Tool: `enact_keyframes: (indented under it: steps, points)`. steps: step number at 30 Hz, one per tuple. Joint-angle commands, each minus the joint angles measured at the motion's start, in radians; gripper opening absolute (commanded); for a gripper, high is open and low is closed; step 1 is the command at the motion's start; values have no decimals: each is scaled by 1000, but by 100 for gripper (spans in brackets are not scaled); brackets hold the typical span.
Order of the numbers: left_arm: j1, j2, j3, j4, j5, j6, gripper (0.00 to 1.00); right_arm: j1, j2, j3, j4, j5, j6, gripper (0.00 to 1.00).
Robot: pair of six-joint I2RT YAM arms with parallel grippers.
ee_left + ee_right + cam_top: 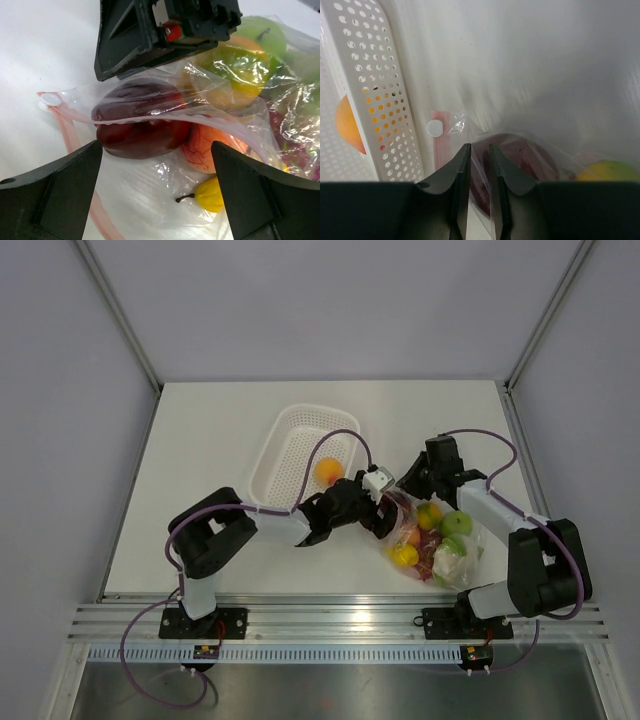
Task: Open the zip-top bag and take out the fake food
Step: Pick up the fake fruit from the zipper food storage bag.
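The zip-top bag (142, 190), clear, crinkly, w/ pink zip strip, lay just right of the basket (283, 452), fake food (137, 132) inside. Zip end was near the basket wall, not touching. Left gripper (156, 147) jaws stood wide. Right gripper (480, 149) jaws were narrow, film between; grip unclear.

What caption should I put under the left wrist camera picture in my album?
Open left fingers frame a dark red piece inside the zip-top bag.

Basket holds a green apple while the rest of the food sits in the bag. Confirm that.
Wrong fruit. The basket holds an orange while the rest of the food sits in the bag; the top view shows it.
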Motion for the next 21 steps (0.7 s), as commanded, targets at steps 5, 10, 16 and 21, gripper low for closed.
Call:
enact_keyframes:
  steps: [5,10,16,21]
  points:
    - [-3,32,64,-30,-73,1,97,-2,15,-21,74,-93,-6,17]
    - [-3,31,49,-14,-121,-4,99,-2,2,-33,79,-102,-11,12]
    - [-3,58,94,-49,-99,1,99,-2,4,-44,98,-136,-8,6]
    - [-3,69,102,-53,-73,-4,99,-2,1,-52,105,-140,-9,0]
